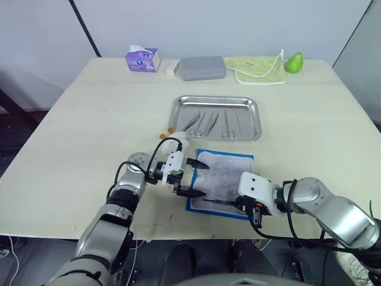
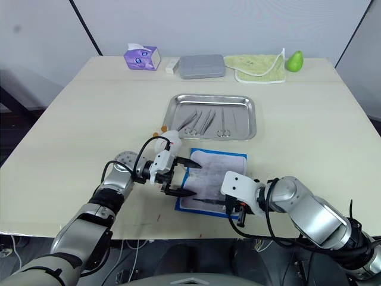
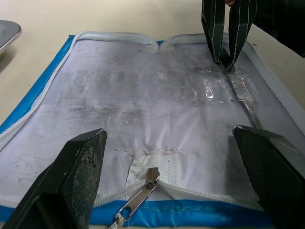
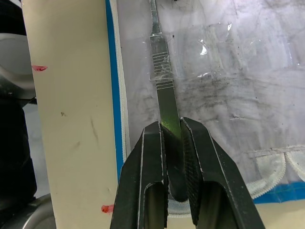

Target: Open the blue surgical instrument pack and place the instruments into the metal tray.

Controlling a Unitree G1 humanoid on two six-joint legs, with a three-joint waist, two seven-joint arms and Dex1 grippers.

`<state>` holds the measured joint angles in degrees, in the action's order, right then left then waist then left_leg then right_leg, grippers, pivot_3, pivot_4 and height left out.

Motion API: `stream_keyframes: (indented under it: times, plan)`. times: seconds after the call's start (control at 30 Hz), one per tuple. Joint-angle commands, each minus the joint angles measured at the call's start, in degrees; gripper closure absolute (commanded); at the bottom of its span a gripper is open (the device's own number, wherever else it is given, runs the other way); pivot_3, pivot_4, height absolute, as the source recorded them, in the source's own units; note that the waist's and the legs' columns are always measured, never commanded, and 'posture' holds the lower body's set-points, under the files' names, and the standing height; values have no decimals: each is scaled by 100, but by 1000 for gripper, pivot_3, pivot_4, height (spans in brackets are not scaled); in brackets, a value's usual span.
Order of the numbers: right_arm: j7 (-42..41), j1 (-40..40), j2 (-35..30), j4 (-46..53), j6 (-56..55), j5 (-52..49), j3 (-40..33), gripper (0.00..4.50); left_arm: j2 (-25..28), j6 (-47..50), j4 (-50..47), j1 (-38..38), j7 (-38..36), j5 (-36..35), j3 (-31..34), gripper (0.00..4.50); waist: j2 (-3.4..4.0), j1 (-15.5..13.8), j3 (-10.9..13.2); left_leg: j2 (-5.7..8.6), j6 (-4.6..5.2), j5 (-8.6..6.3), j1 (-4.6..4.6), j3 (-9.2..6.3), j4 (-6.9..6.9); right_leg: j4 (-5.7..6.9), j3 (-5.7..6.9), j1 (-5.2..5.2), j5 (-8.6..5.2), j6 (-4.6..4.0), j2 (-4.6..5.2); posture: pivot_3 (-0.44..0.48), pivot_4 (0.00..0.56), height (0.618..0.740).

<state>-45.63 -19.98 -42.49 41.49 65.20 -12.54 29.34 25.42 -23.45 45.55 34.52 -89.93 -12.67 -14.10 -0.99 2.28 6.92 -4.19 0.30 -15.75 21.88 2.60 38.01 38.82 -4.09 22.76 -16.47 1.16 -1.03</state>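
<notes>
The blue surgical instrument pack (image 1: pixel 223 174) lies unzipped and flat near the table's front edge, pale lining up. A slim silvery instrument (image 4: pixel 161 90) lies under a clear strap along the pack's near side. My right gripper (image 4: pixel 172 129) is shut on its end, and shows in the left wrist view (image 3: pixel 225 45) as well. At the pack's left edge my left gripper (image 1: pixel 202 179) stands open, its fingers (image 3: pixel 78 164) wide apart over the lining and holding nothing. Behind the pack, the metal tray (image 1: pixel 257 119) holds several instruments (image 1: pixel 205 122).
Along the far edge stand a purple tissue box (image 1: pixel 143 59), a small white block (image 1: pixel 172 67), a grey case (image 1: pixel 202 67), a green cloth (image 1: pixel 256 68) and a green pear (image 1: pixel 294 62). The pack's zip pull (image 3: pixel 143 198) lies on its left seam.
</notes>
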Motion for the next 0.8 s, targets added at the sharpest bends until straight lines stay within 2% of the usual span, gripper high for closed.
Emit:
stream_keyframes:
  times: [0.03, 0.8]
  plan:
    - [77, -229, -31, 170, 293, -126, 17, 4430, 54, 68, 264, -232, -92, 377, -168, 0, 2, 1, 1, 0, 0, 0, 1, 1, 0, 0, -1, 1, 0, 0, 1, 0, 150, 740]
    - [201, -1060, -130, 203, 663, -631, 171, 4430, 59, 136, 148, -290, -60, 397, -188, 0, 20, 4, 28, 0, 0, 0, 9, 1, -1, -1, 0, 10, 0, 0, 5, 0, 150, 740]
